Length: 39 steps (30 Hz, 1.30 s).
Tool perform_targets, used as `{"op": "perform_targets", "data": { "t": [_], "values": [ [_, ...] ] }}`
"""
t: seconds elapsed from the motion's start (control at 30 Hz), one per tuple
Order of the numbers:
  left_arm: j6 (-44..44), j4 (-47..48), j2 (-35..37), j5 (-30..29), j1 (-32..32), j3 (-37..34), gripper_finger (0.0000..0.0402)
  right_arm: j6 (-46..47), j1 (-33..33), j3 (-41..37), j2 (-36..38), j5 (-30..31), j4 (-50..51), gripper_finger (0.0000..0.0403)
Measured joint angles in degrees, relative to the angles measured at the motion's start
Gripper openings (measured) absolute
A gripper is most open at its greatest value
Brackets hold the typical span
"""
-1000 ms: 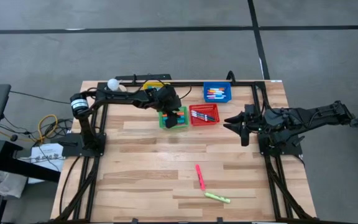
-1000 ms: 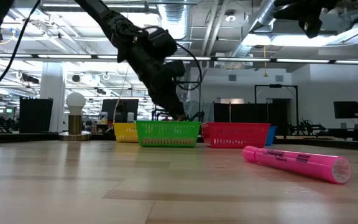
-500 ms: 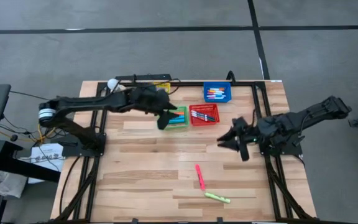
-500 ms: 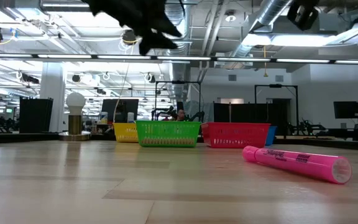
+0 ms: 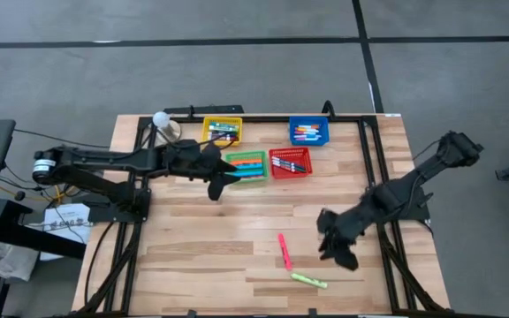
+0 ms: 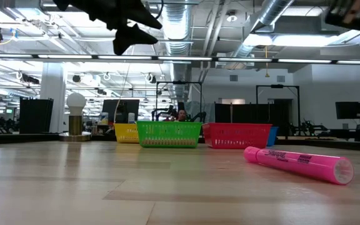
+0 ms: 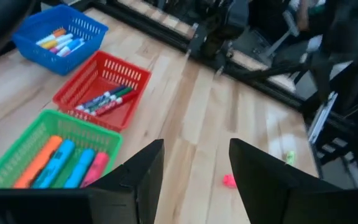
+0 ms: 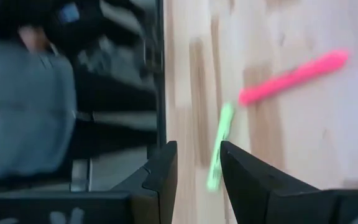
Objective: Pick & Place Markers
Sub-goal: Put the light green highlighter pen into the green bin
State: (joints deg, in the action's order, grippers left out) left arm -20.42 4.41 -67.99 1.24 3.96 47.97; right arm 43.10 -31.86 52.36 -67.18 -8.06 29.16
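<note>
Inspecting progress, we find most markers (image 5: 251, 164) binned; pink highlighter (image 5: 284, 251) and yellow-green highlighter (image 5: 308, 281) remain on the wooden table (image 5: 193, 238). Right gripper (image 5: 336, 247) hovers beside them, seemingly part-open, empty; left gripper (image 5: 218, 183) open, empty.

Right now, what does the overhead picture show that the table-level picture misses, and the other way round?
Only the overhead view shows the blue basket with markers inside, the markers lying in the green basket, the whole yellow-green highlighter, and the right pincer near the loose pens. Only the table-level view shows the room's ceiling pipes and the printing on the pink highlighter. Both show that highlighter, the green, red and yellow baskets, and the left pincer, open and raised.
</note>
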Motion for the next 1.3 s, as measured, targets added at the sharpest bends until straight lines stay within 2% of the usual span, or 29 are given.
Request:
{"op": "perform_targets", "data": {
  "t": [0.17,0.53,0.8,1.07,1.3],
  "values": [
    [-2.44,-1.18,1.52,-0.01,-0.21,-1.73,0.0181,0.01,-3.73,4.71,-8.59,-3.67,6.08,0.0111],
    [1.18,-2.56,1.58,0.01,-0.30,-1.86,0.0181,-1.35,-8.88,10.22,-24.77,-3.70,8.36,0.0111],
    [2.45,-2.56,1.56,0.04,-1.71,-1.86,0.0181,-2.86,-8.81,15.10,-33.93,-2.91,9.71,0.0111],
    [3.20,-2.54,1.56,0.03,-3.35,-1.88,0.0181,-3.61,-6.72,19.94,-39.19,-2.07,9.86,0.0111],
    [4.13,-2.59,1.56,0.04,-4.04,-1.88,0.0181,0.12,-6.36,20.31,-40.02,-1.47,11.00,0.0111]
  ]
}}
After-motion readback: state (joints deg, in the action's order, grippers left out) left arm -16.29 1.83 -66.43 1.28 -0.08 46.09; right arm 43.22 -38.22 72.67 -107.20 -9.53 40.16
